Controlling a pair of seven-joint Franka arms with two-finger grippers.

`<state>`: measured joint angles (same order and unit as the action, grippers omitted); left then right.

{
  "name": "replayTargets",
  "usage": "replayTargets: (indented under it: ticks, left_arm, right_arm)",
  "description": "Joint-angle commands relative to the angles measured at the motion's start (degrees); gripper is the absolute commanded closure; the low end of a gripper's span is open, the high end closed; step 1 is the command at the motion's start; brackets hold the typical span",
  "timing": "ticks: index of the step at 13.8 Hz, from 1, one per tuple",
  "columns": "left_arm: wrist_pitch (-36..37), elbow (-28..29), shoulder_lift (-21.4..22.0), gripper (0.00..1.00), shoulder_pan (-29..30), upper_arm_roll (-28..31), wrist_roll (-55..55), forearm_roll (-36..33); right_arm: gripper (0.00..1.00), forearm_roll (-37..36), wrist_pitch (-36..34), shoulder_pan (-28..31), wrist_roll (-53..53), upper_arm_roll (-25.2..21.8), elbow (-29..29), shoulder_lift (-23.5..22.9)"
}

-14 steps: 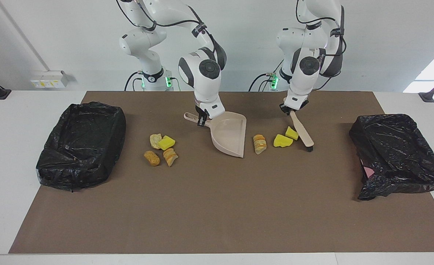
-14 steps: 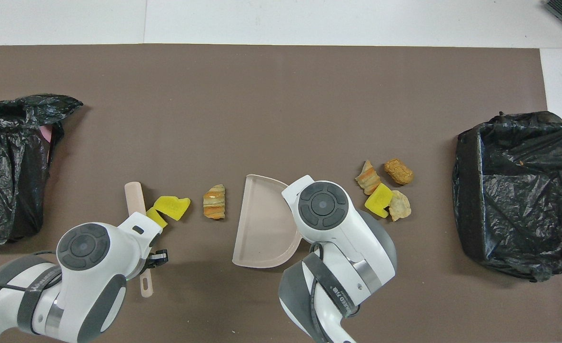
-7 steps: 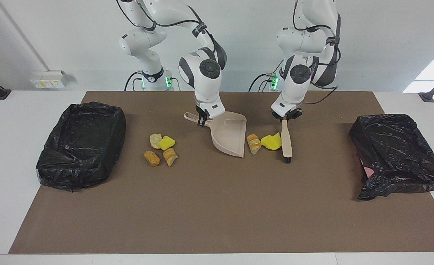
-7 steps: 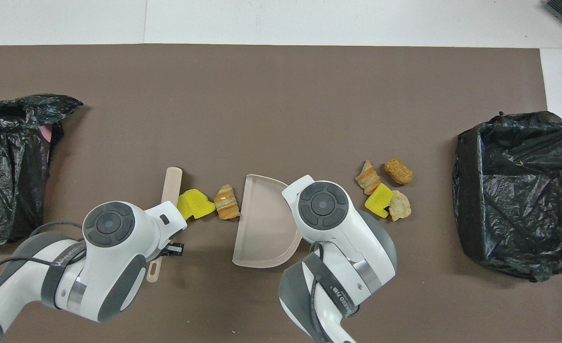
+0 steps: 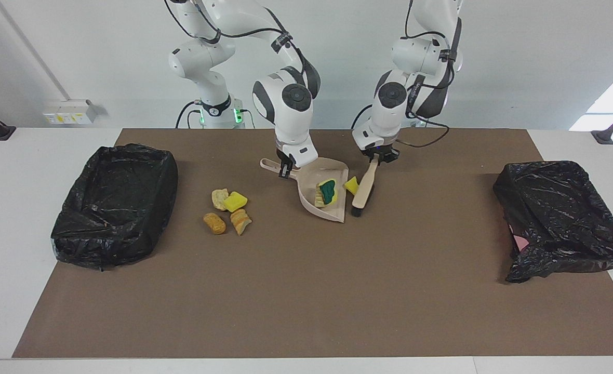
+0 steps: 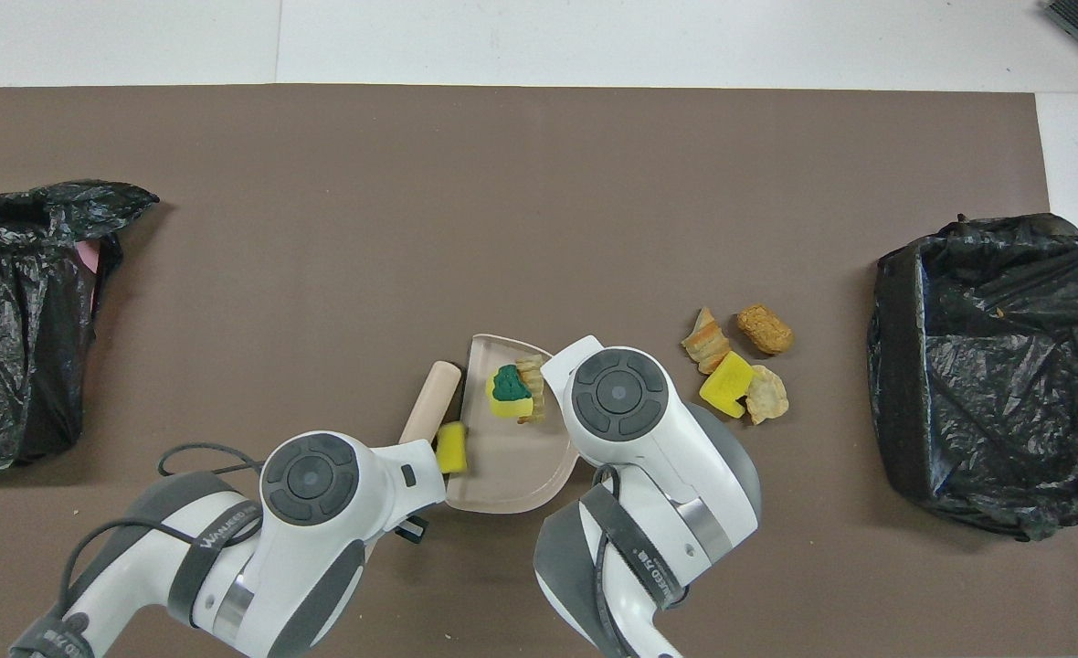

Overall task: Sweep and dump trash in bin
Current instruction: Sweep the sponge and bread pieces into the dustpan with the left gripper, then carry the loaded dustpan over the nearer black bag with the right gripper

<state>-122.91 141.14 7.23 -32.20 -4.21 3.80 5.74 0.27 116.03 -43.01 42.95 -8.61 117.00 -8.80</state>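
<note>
Table [image 5: 26, 171] with a brown mat [image 5: 306, 291] carries a black-lined bin [image 5: 114, 202] at the right arm's end and a second black-lined bin [image 5: 561, 218] at the left arm's end. Right hand [image 5: 287, 167] is clamped on the handle of the beige dustpan [image 5: 332, 210], which holds a yellow-and-green sponge scrap [image 5: 329, 191] and a bread slice [image 5: 319, 197], while the left hand [image 5: 377, 156] grips the brush [image 5: 362, 189], its head down on the mat just beside the pan's open edge. Between brush and pan lies one yellow wedge [image 5: 351, 185]; the remaining trash [image 5: 227, 210], bread lumps around a yellow piece, lies between the dustpan and the bin at the right arm's end.
</note>
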Motion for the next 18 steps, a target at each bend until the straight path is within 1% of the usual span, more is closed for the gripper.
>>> replayTargets:
  ticks: [1,2,5,6,8,10,11,12,13,14,16,18]
  left_arm:
    - [0.31,-0.34,0.94,1.00,-5.13,0.87,0.06,6.71]
    - [0.57,-1.04,0.85,1.00,-5.84,0.95,1.02,8.92]
    - [2.23,-2.97,0.85,1.00,-5.59,1.13,8.04,9.11]
    - [4.41,-3.85,1.03,1.00,-4.89,1.39,10.67,9.11]
    - [8.20,-5.61,2.16,1.00,-0.60,1.39,13.77,8.41]
    - [11.10,-6.05,4.09,1.00,4.06,1.48,13.69,8.32]
    - [12.94,-6.05,5.50,1.00,5.99,1.39,13.77,8.32]
    - [14.53,-6.05,6.38,1.00,6.80,1.48,13.86,7.97]
    - [15.76,-6.05,7.35,1.00,7.33,1.39,14.30,6.14]
    - [16.29,-5.79,8.05,1.00,7.59,1.31,16.65,5.26]
    - [16.21,-5.00,8.84,1.00,7.25,1.13,19.74,5.16]
    - [15.51,-4.21,9.20,1.00,6.11,0.69,22.37,5.16]
  right_arm:
    - [1.00,-1.59,0.86,0.03,-2.35,0.17,0.42,0.45]
    - [1.00,-1.59,0.86,0.03,-2.35,0.17,0.42,0.45]
    - [1.00,-1.59,0.86,0.03,-2.35,0.17,0.42,0.45]
    - [1.00,-1.59,0.86,0.03,-2.35,0.17,0.42,0.45]
    - [1.00,-1.59,0.60,0.03,-2.35,0.17,0.33,0.45]
    - [1.00,-1.50,-0.10,0.03,-2.52,0.09,0.16,0.97]
    - [1.00,-1.59,-1.06,0.64,-2.53,0.09,0.07,2.02]
    - [1.00,-1.59,-2.12,1.26,-2.35,0.00,-0.02,2.99]
    - [1.00,-1.59,-3.35,2.22,-1.91,0.00,-0.02,4.30]
    - [1.00,-1.59,-4.66,3.36,-1.39,0.00,-0.11,5.79]
    - [1.00,-1.59,-8.08,6.61,1.24,0.00,-0.37,9.57]
    - [1.00,-1.59,-12.22,11.87,6.06,-0.18,-1.16,13.35]
